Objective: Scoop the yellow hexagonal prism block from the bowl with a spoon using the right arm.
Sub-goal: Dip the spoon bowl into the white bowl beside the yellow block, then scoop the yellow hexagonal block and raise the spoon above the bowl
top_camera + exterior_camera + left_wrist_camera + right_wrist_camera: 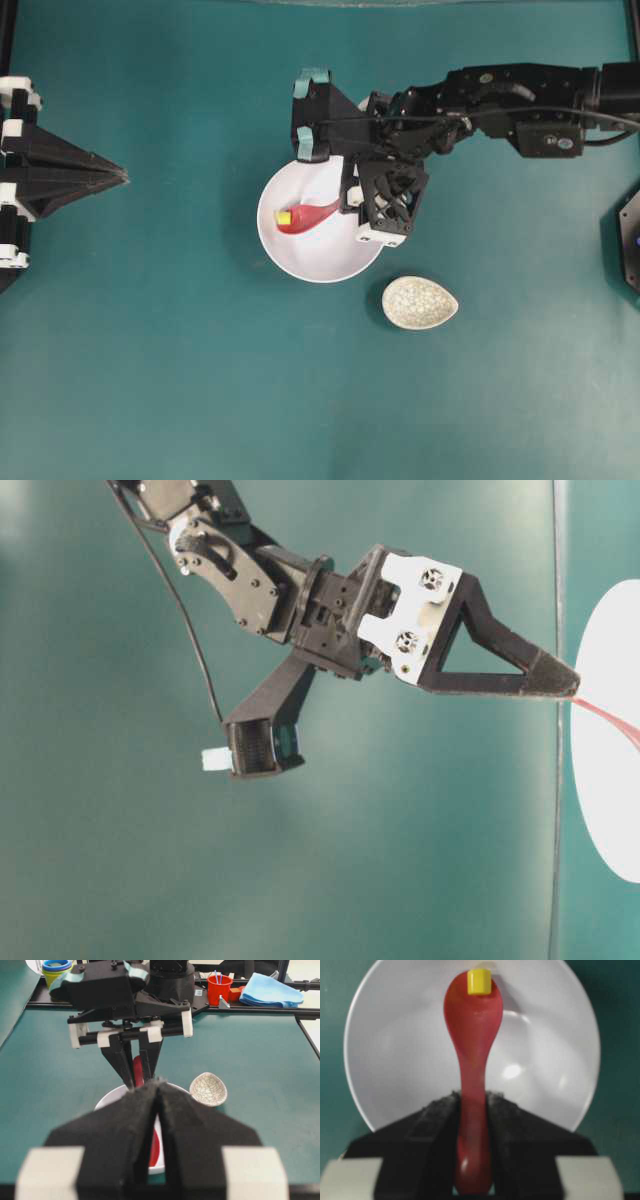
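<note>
Fingers of right gripper (472, 1110) clamped on handle of spoon (472, 1045), scoop down inside bowl (300, 255) at frame centre. Yellow block (479, 982) sat at far tip of scoop, touching rim, apparently not seated in hollow. Left gripper (159, 1110) fingers pressed together, empty, parked at left edge of overhead view.

Risks, as judged: block slides off tip if spoon tilts forward or lifts fast; spoon twists in narrow grip; scoop pushes block up bowl wall instead of under it.

Room: bowl wall close beyond tip. Speckled spoon rest (420, 302) lower right, apart from bowl. Desk (150, 380) open toward lower left.

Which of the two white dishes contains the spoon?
The large plain bowl contains the spoon; the small speckled dish beside it does not.
</note>
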